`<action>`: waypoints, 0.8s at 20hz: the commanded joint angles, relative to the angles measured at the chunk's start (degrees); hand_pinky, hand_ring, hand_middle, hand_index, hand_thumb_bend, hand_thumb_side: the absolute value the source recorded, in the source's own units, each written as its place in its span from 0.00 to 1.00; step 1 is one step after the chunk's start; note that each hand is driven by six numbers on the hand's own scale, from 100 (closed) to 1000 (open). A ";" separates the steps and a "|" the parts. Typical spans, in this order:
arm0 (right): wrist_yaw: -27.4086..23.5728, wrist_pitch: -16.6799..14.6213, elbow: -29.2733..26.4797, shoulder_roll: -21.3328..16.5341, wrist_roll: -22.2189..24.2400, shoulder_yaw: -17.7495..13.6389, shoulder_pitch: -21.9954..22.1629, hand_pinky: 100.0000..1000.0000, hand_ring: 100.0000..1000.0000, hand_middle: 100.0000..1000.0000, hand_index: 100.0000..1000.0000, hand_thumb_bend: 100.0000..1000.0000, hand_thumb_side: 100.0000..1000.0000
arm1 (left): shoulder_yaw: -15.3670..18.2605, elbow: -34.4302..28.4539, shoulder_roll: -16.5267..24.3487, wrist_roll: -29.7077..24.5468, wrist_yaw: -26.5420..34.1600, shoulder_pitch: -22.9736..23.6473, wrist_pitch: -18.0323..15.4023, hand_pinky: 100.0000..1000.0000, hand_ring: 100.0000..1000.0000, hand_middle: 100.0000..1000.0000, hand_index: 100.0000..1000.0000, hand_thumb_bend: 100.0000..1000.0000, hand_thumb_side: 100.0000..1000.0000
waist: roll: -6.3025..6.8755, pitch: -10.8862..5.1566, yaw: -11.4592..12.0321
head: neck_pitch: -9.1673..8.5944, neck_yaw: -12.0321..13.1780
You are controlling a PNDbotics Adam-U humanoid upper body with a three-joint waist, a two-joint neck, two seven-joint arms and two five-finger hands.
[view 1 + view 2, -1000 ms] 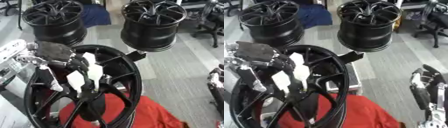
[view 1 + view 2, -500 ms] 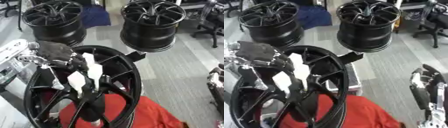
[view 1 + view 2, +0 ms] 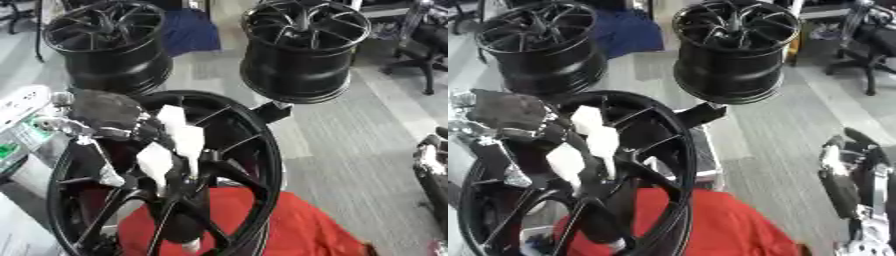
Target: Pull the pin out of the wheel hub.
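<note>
A large black spoked wheel hub (image 3: pixel 254 150) stands tilted in front of me on a red cloth (image 3: pixel 289 225). My left hand (image 3: pixel 109 110), black, beside white-headed pieces in the hub, reaches in from the left over the rim, down among the spokes to the hub's centre. A dark rod with a pale tip (image 3: pixel 189 244) sticks out below the centre; it may be the pin, and its upper end is hidden behind the hand and spokes. My right hand (image 3: pixel 846 175) rests at the lower right edge, away from the wheel, fingers up and relaxed.
Two more black wheels (image 3: pixel 109 42) (image 3: pixel 302 47) stand behind on the grey floor. An office chair (image 3: pixel 868 45) is at the far right. White equipment (image 3: pixel 22 107) lies at the left edge.
My left hand stays at the hub's centre with barely any shift. The wheel has turned a little counter-clockwise; my right hand has not moved.
</note>
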 commanded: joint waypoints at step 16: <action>-0.22 0.12 -1.37 -0.77 -0.08 -0.17 -0.32 0.47 0.54 0.55 0.78 0.00 0.43 | 2.93 4.77 0.02 -20.03 8.11 -0.87 -18.38 0.45 0.39 0.37 0.55 0.00 0.21 | -0.25 -0.26 0.12 | -0.15 -0.19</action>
